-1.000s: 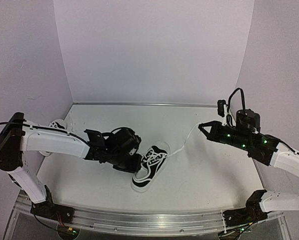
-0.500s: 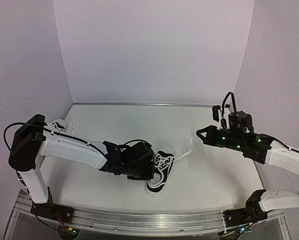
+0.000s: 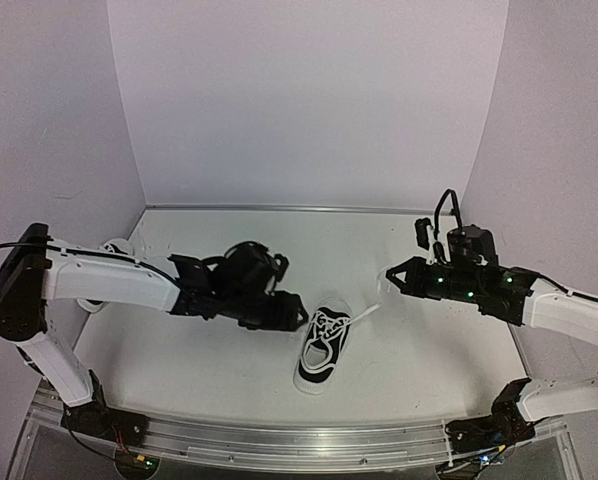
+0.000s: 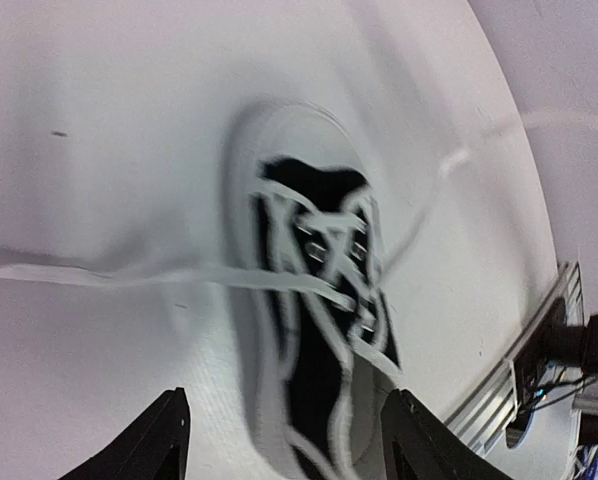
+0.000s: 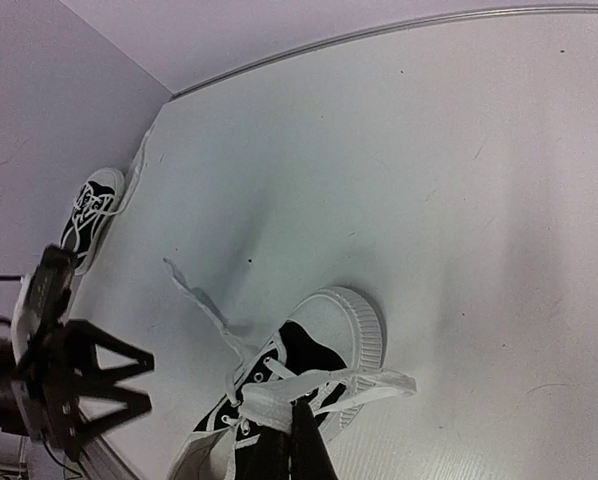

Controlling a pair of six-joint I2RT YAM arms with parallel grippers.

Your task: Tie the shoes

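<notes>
One black-and-white shoe [image 3: 323, 350] lies near the table's front middle, toe pointing away; it fills the left wrist view [image 4: 309, 300] and also shows in the right wrist view [image 5: 314, 365]. My left gripper [image 3: 291, 312] hovers just left of the shoe, open and holding nothing, with the shoe between its fingers [image 4: 164, 440]. My right gripper [image 3: 387, 278] is shut on a white lace [image 5: 279, 395], which runs slack to the shoe [image 3: 364, 312]. The other lace end [image 4: 79, 272] trails loose on the table. The second shoe [image 5: 91, 205] lies at the far left, half hidden behind the left arm in the top view [image 3: 114, 247].
White walls close in the table on three sides. A metal rail [image 3: 279, 445] runs along the near edge, carrying both arm bases. The left arm [image 3: 109, 280] stretches across the left half of the table.
My left gripper has opened and lifted back from the shoe. The shoe has slid right and toward the front. My right gripper has moved left, slackening its lace.
</notes>
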